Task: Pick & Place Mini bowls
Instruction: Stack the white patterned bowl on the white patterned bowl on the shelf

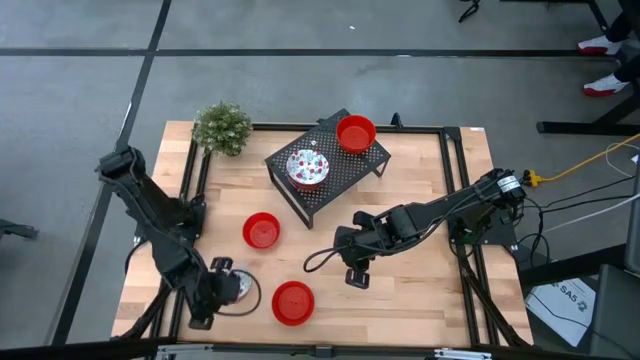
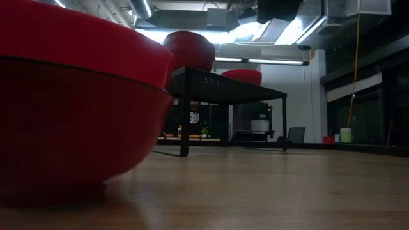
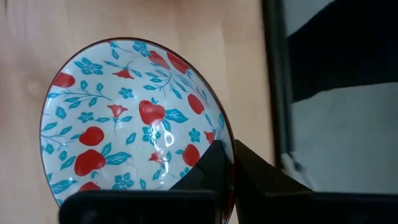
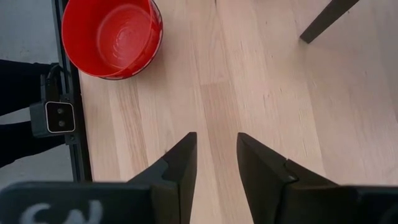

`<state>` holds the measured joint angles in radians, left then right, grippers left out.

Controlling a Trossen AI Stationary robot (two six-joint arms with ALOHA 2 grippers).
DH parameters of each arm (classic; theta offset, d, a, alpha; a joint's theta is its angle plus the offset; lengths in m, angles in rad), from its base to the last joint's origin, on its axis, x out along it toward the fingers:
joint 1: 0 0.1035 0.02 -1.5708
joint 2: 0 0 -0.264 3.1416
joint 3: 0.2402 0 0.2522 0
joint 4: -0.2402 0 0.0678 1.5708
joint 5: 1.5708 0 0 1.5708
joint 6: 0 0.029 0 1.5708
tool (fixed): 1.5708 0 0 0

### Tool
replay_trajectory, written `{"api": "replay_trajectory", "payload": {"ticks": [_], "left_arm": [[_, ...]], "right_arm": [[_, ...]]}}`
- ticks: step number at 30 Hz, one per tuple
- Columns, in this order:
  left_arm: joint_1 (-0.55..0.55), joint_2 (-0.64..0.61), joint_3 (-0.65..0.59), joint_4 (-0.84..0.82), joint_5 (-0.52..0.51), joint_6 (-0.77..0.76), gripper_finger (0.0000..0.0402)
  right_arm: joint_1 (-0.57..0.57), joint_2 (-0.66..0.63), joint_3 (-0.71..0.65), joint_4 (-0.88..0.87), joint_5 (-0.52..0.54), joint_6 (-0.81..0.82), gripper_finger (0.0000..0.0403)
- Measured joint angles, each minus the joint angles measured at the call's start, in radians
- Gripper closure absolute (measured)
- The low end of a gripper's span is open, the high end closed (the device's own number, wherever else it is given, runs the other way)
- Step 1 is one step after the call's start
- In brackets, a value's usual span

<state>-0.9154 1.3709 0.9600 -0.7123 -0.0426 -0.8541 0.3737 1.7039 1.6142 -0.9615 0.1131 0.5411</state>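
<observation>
Gleaming white floral mini bowl

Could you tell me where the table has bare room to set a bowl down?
Bare wood lies right of the black rack, and between the front red bowl and right gripper. Crowded: the front left corner, where the left gripper grips a floral bowl.

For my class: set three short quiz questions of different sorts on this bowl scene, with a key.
1. True or false: the left gripper pinches the rim of the floral bowl.
2. How many bowls sit on the black mesh rack? A) one B) two C) three
3. Fill in: the right gripper is ___ above bare table.

Key: 1 true; 2 C, a floral bowl in a red bowl and another red bowl; 3 open.
</observation>
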Motion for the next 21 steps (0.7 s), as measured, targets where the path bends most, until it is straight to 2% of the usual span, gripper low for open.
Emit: {"api": "replay_trajectory", "payload": {"ticks": [7,12,21], "left_arm": [[0.062,-0.147,0.0,-0.002,0.032,0.0,0.0395],[0.098,-0.234,0.0,-0.003,-0.014,0.0,0.0395],[0.14,-0.298,0.0,-0.003,-0.046,0.004,0.0395]], "right_arm": [[0.0,0.0,0.0,0.0,0.0,0.005,0.0289],[0.0,0.0,0.0,0.002,0.0,0.012,0.0289],[0.0,0.0,0.0,0.002,0.0,0.034,0.0289]]}}
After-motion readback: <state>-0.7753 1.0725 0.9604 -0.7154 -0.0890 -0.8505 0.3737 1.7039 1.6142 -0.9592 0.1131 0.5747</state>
